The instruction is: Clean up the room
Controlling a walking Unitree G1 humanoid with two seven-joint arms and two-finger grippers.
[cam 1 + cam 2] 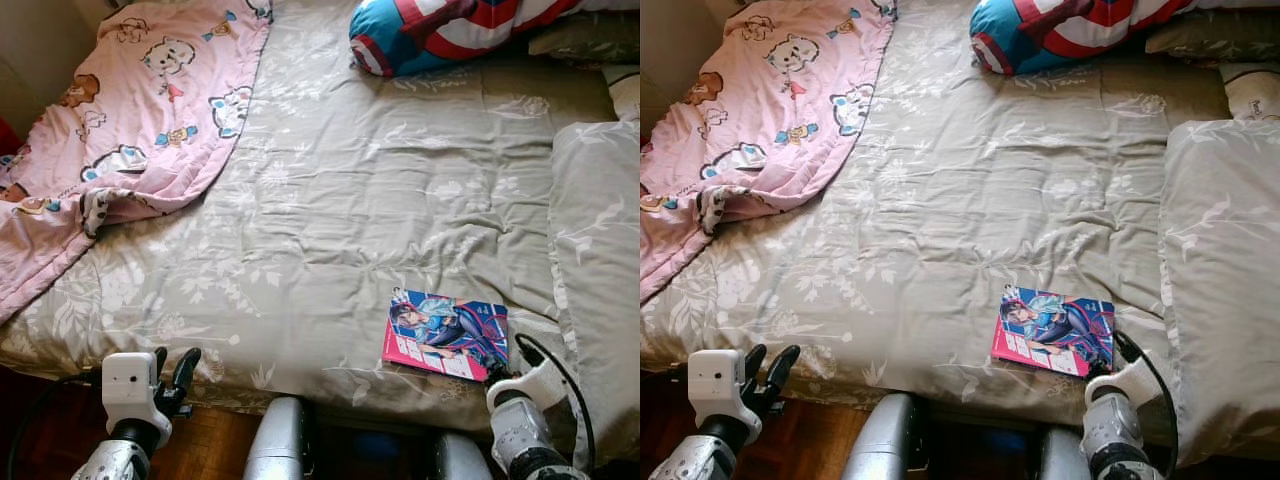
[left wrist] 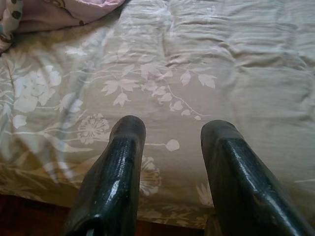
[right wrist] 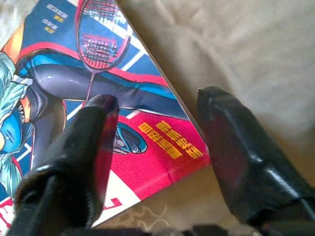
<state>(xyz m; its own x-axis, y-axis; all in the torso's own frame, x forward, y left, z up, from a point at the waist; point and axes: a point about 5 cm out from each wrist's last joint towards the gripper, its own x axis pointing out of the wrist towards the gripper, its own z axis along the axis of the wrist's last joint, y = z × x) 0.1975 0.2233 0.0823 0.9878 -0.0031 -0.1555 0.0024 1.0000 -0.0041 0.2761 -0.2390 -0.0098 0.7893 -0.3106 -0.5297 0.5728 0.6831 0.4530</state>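
One comic book [image 1: 446,334] lies flat on the bed [image 1: 340,190], near its front edge and just beside the grey pillow [image 1: 598,250]. The right end effector [image 3: 155,113], fingers spread, straddles the book's near corner; next it should pinch that edge. The left end effector [image 1: 175,372] hovers released, well apart from the book.

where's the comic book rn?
The comic book lies flat on the grey floral bedspread near the bed's front edge, on the robot's right, just left of the grey pillow; the open right gripper straddles its corner.
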